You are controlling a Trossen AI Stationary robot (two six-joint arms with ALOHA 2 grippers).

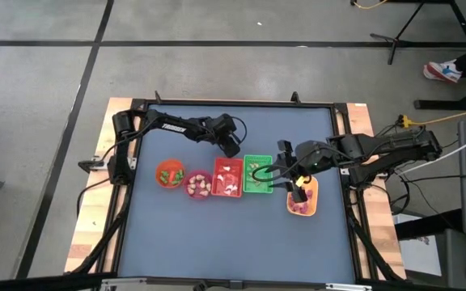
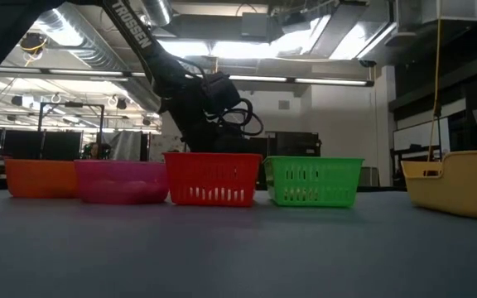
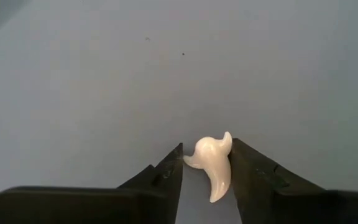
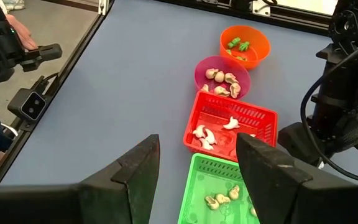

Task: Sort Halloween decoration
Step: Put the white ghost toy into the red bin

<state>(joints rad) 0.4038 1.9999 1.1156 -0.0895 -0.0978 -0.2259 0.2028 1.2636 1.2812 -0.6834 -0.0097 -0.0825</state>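
Here four containers sit in a row: orange bowl (image 4: 245, 45), pink bowl (image 4: 222, 77), red basket (image 4: 230, 125), green basket (image 4: 219, 190). The left gripper (image 3: 207, 169) pinches one cream trinket (image 3: 213, 163); the right gripper (image 4: 197, 162) is spread, empty, above the green basket.

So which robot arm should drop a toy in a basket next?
Probably the left: its gripper has a white ghost-shaped trinket between its fingers, near the red basket. The right gripper is open and empty.

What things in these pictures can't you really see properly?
- White ghost trinket: in the left wrist view it sits between the left gripper fingers; whether they pinch it is unclear.
- Pieces in the yellow tray: too small in the high view, and the right arm covers part.
- Contents of the orange bowl: hidden by its wall in the low view.
- Right gripper: empty, open.
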